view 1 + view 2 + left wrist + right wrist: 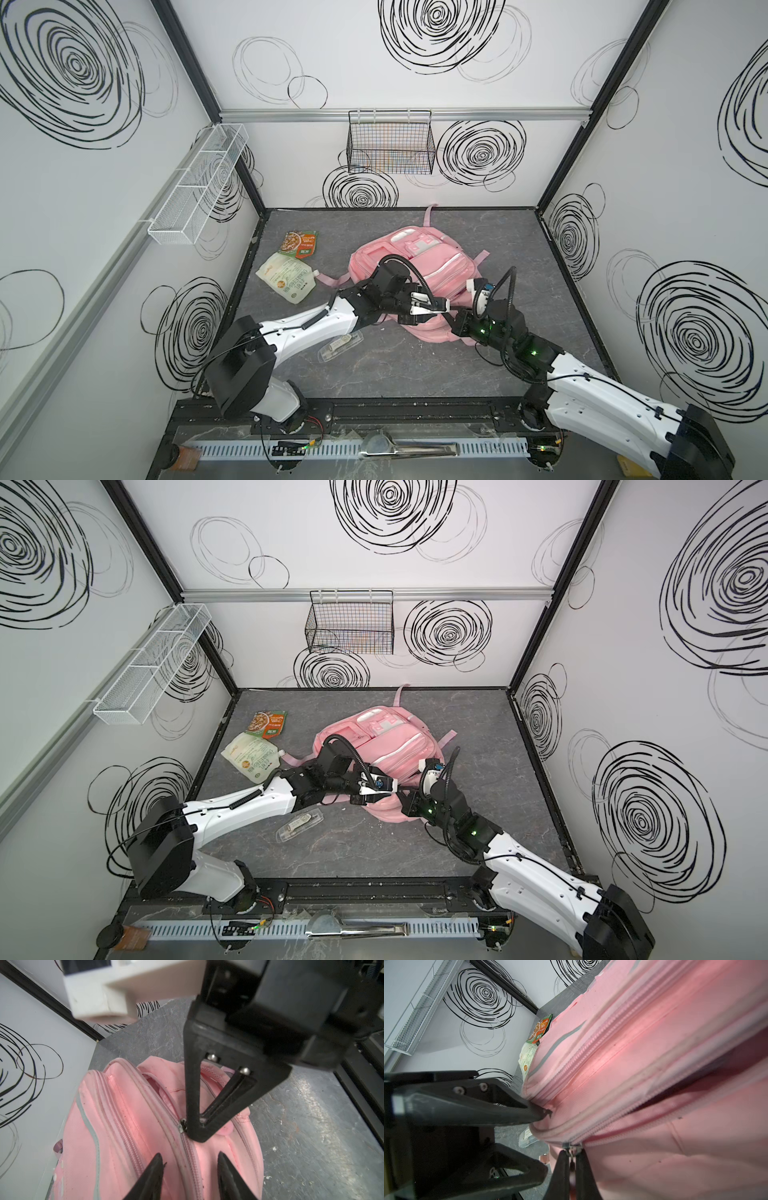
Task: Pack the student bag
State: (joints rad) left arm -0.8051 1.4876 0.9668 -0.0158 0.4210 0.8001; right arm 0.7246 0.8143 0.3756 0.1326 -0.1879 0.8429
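Right gripper (572,1157) is pinched together on the metal zipper pull (572,1152) of the main compartment, at the end of the student bag (419,257) nearest the arm bases. Just beside it, the left gripper (189,1156) has its jaws apart, straddling the closed stretch of zipper and holding nothing. The bag lies with its front pockets up in the middle of the grey table (540,291), and a dark gap beyond the pull shows the zip partly open. A white pouch (286,278) and an orange-and-green pouch (301,245) lie together near the left wall, and a clear packet (340,347) lies near the left arm, all outside the bag. Packing looks barely begun: the opening needs widening, then all three items go in.
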